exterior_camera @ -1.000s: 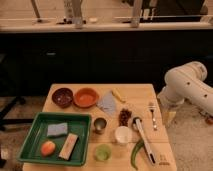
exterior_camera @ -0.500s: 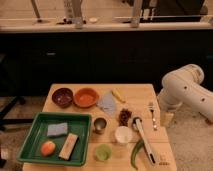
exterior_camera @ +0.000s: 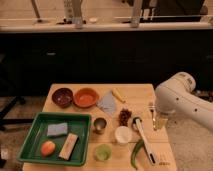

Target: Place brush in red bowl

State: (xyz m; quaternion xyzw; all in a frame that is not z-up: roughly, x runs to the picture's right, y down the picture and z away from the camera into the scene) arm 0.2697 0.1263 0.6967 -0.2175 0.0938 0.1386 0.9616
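The brush [exterior_camera: 145, 142] lies on the wooden table [exterior_camera: 137, 91] at the front right. Its small dark head points toward the middle and its white handle runs toward the front edge. A curved green pepper [exterior_camera: 135, 153] lies just left of the handle. A red-orange bowl [exterior_camera: 86, 97] sits at the back left, beside a dark maroon bowl [exterior_camera: 62, 96]. My gripper [exterior_camera: 159, 122] hangs from the white arm [exterior_camera: 177, 97] over the table's right edge, just right of the brush head and apart from it. It holds nothing that I can see.
A green tray [exterior_camera: 55, 116] at the front left holds a blue sponge, an orange and a beige block. A metal cup [exterior_camera: 99, 125], a white cup [exterior_camera: 122, 134] and a green cup [exterior_camera: 103, 152] stand mid-table. A fork [exterior_camera: 150, 107], a grey-blue cloth [exterior_camera: 106, 103] and a yellow item [exterior_camera: 118, 95] lie behind.
The arm has swung left and slightly down, and the gripper has come in from the right closer to the brush. The things on the table have not moved.
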